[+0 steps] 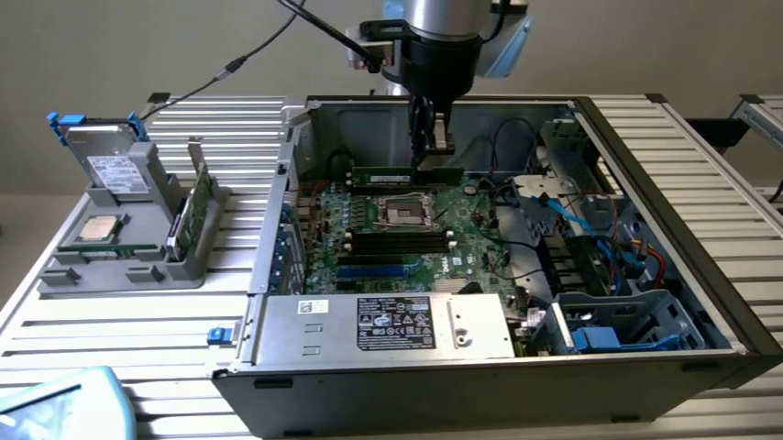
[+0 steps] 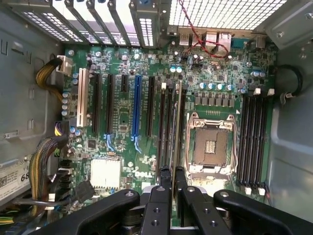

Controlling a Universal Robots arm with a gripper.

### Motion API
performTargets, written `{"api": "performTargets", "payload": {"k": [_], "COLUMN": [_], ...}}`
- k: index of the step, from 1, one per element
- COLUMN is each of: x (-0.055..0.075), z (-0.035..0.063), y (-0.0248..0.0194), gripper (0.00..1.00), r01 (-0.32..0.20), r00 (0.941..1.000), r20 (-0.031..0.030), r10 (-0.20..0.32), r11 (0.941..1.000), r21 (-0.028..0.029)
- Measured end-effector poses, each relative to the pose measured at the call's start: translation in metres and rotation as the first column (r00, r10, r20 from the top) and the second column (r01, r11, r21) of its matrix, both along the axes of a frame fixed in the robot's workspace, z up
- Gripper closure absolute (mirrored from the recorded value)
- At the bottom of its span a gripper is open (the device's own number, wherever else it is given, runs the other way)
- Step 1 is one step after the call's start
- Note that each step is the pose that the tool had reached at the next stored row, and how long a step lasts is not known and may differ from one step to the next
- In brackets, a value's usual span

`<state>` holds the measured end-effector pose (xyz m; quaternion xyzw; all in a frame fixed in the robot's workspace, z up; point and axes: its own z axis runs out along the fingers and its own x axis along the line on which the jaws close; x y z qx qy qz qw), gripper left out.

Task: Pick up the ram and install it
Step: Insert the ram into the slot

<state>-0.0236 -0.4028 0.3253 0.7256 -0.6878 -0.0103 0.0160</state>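
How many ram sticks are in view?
2. One ram stick in the claw, over the motherboard; a second stick standing in the grey rack at the exterior view's left. Others may be hidden there.

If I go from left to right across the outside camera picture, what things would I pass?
Silver processor chip → green stick standing in the grey holder → the ram held by the claw → blue cables.

Exterior high and oblique, wrist close overhead, sharing motherboard (image 1: 483, 225)
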Motion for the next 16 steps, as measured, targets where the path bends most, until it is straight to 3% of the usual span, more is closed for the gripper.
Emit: {"api": "performTargets", "payload": {"k": [16], "x": [-0.001], "z": [-0.0309], "y": [0.0000], "gripper": [0.86], "r01": [-0.011], "r00": [0.9999], "r20": [0.0000], "r10": [0.011], "r11": [0.9999], "r21": [0.0001]}}
